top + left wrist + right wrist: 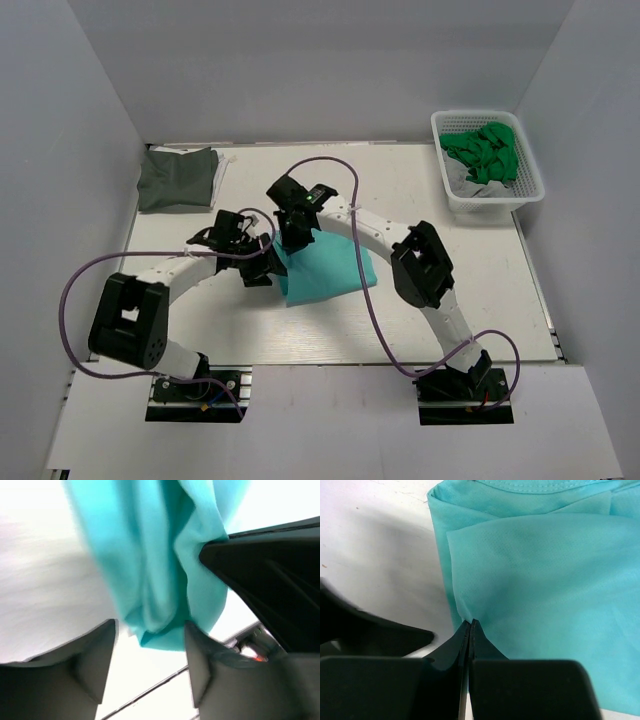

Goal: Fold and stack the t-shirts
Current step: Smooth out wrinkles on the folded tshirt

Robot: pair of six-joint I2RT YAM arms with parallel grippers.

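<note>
A teal t-shirt point(330, 270) lies folded at the table's middle. At its left edge my left gripper point(266, 264) stands open. In the left wrist view a hanging fold of the teal t-shirt point(150, 570) ends between the spread fingers point(97, 662), touched by neither. My right gripper point(293, 240) is shut, its tips point(471, 624) pinching the edge of the teal t-shirt point(545, 580). It shows as a dark wedge point(270, 575) in the left wrist view. A dark grey-olive t-shirt point(178, 178) lies folded at the back left.
A white mesh basket point(528, 165) at the back right holds crumpled green cloth point(485, 150) and some grey cloth. Purple cables loop over both arms. Grey walls close in the table on three sides.
</note>
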